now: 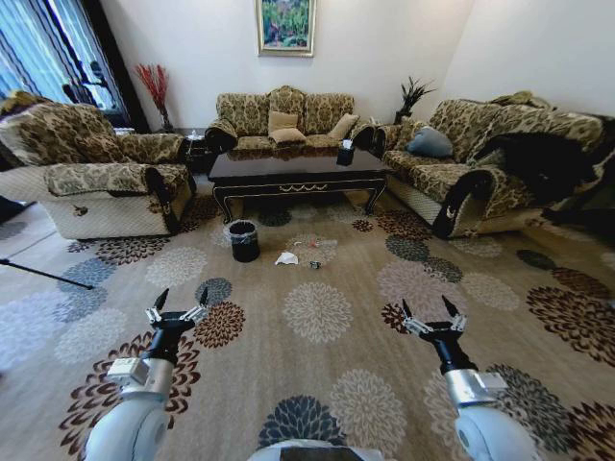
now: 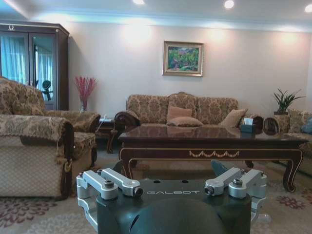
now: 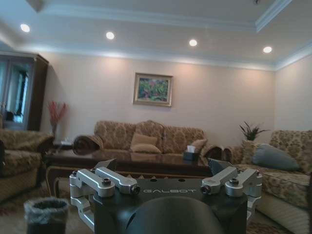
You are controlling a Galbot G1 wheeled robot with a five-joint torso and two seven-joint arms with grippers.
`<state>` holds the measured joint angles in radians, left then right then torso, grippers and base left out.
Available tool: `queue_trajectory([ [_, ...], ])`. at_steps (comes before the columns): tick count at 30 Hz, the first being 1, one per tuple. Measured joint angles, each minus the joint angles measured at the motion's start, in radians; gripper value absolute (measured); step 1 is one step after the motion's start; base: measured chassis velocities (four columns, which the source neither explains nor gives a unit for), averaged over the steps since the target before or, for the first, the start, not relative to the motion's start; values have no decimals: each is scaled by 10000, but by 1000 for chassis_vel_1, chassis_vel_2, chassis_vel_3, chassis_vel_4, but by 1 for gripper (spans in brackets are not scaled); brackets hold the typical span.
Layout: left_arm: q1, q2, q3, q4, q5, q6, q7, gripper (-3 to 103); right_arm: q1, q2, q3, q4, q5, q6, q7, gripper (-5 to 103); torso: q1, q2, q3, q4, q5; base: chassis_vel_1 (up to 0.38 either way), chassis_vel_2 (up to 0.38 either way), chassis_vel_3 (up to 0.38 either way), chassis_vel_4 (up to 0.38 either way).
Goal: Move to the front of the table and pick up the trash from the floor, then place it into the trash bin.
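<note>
The dark glossy table [image 1: 296, 171] stands across the room between the sofas, also seen as the table [image 2: 209, 139] and the table [image 3: 146, 163]. On the carpet in front of it lies the trash: a crumpled white tissue [image 1: 286, 258], a small clear piece with red [image 1: 313, 244] and a tiny dark wrapper [image 1: 314, 265]. The black trash bin [image 1: 243, 240] with its crinkled liner stands just left of them, and shows as the trash bin [image 3: 45, 214]. My left gripper [image 1: 177, 306] and right gripper [image 1: 430, 313] are held low over the carpet, both open and empty, well short of the trash.
An armchair [image 1: 91, 178] sits at left, a long sofa [image 1: 283, 120] behind the table, another sofa [image 1: 485, 158] at right. A dark tissue box [image 1: 345, 153] rests on the table. A thin black pole [image 1: 43, 273] lies at far left. Open floral carpet [image 1: 317, 312] stretches ahead.
</note>
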<state>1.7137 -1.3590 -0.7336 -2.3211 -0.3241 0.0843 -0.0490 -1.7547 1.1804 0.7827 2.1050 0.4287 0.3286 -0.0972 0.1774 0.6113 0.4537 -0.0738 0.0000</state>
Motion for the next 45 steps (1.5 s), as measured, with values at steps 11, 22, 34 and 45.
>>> queue_trajectory([
  [11, 142, -137, 30, -35, 158, -5, 28, 100, 378, 90, 181, 387, -999, -840, 1314, 100, -169, -413, -245, 0, 1, 0, 0, 0, 0],
  [22, 340, -167, -108, -150, 199, -76, 149, 100, 238, 235, 209, 1319, -1121, -2630, 1058, 100, -345, -875, -531, 0, 0, 0, 0, 0, 0],
  [34, 436, -206, -85, -165, 223, -220, 178, 100, -24, 139, 402, 1244, -1449, -2167, -1086, 100, -540, -1386, -848, 0, 0, 0, 0, 0, 0],
  [45, 521, -281, -78, -227, 312, -222, 180, 100, 98, 150, 248, 1007, -1675, -2021, -824, 100, -709, -1838, -1129, 0, 0, 0, 0, 0, 0],
])
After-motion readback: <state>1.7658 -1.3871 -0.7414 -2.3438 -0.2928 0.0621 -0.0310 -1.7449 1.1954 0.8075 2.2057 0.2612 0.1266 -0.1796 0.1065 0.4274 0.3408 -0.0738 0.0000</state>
